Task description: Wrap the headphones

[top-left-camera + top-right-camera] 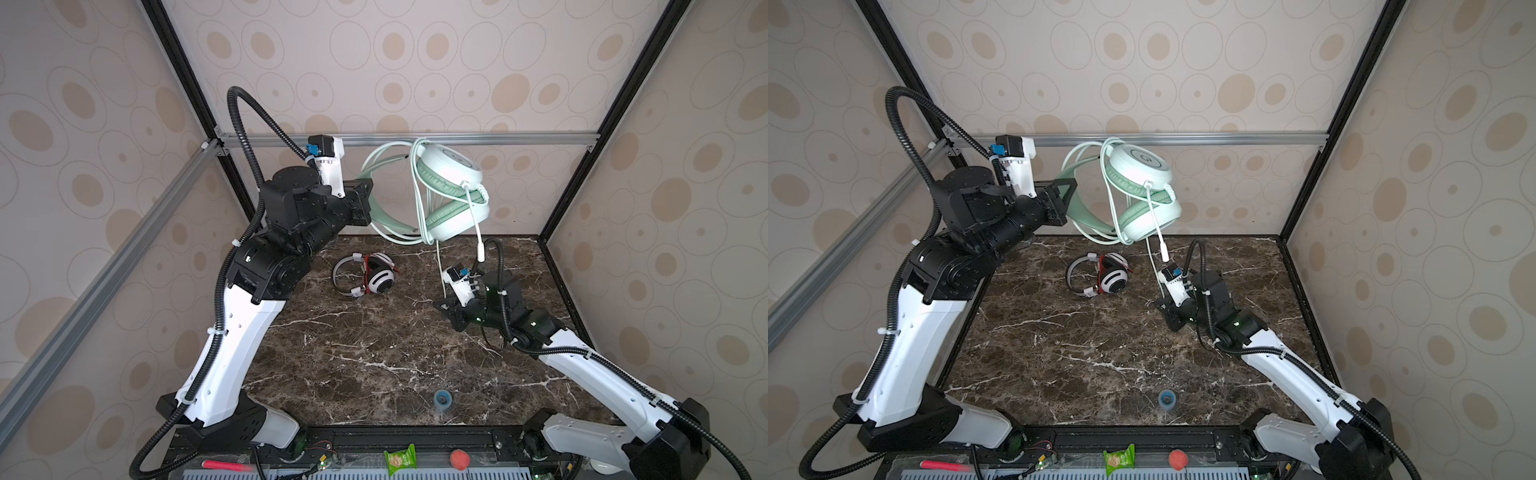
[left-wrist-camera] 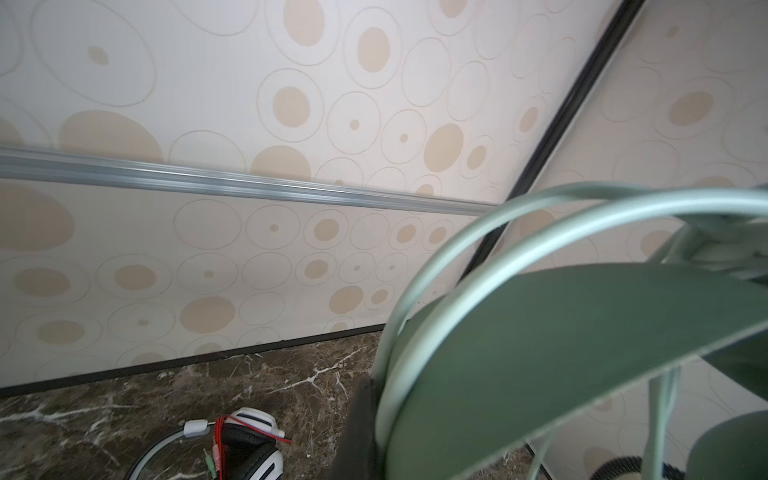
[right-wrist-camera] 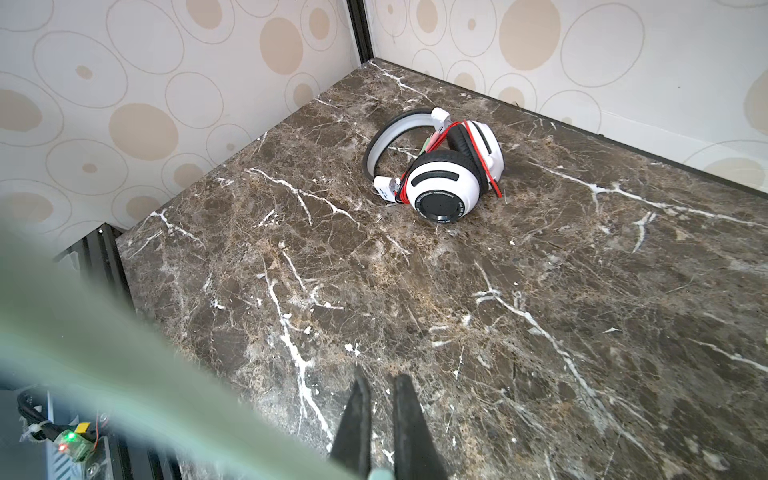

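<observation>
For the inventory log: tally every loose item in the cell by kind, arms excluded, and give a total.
Headphones: 2 (mint green pair, white-and-black pair)
Blue roll: 1
Green packet: 1
Red ball: 1
Pink stick: 1
White object: 1
Total: 7

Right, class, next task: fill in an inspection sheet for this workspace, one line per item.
Surface: brown marble table, white-veined.
Job's things: mint green headphones held aloft; white-and-black headphones lying on the table.
Clutter: blue tape roll near the front edge; green packet and red ball on the front rail.
Grippers: left gripper shut on the mint headband; right gripper shut on the pale green cable.
Cables: pale green cable looped round the mint pair; red cable wound on the white pair.
Surroundings: oval-patterned walls, aluminium rail behind.
</observation>
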